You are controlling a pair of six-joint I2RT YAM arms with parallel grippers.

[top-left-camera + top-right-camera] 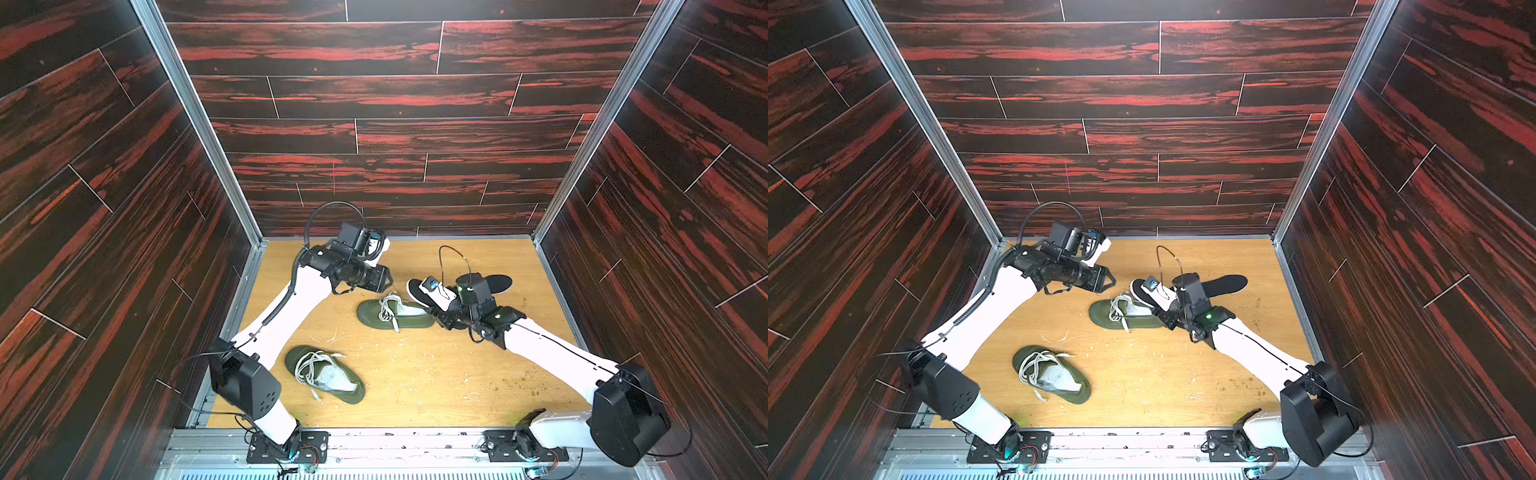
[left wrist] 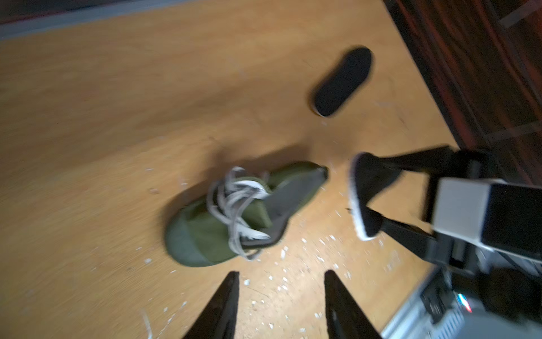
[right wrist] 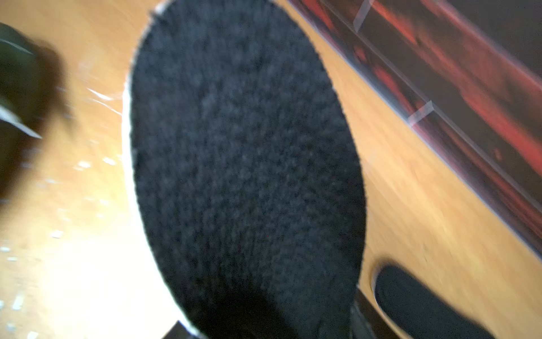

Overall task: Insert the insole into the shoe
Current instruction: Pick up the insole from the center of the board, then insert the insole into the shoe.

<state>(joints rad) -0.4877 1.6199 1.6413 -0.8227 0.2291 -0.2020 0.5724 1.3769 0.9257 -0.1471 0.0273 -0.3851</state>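
The insole [image 3: 243, 164] is clamped in the right gripper [image 2: 378, 193]. Its length is directed toward the left gripper [image 2: 281, 273], which is spread empty.

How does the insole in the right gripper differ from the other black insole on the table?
The held insole is lifted and tilted in the right gripper; the other insole lies flat on the table, untouched. The held insole hangs beside the heel of the far green shoe; the other insole lies farther from it, nearer the right wall. Both are black and of like shape.
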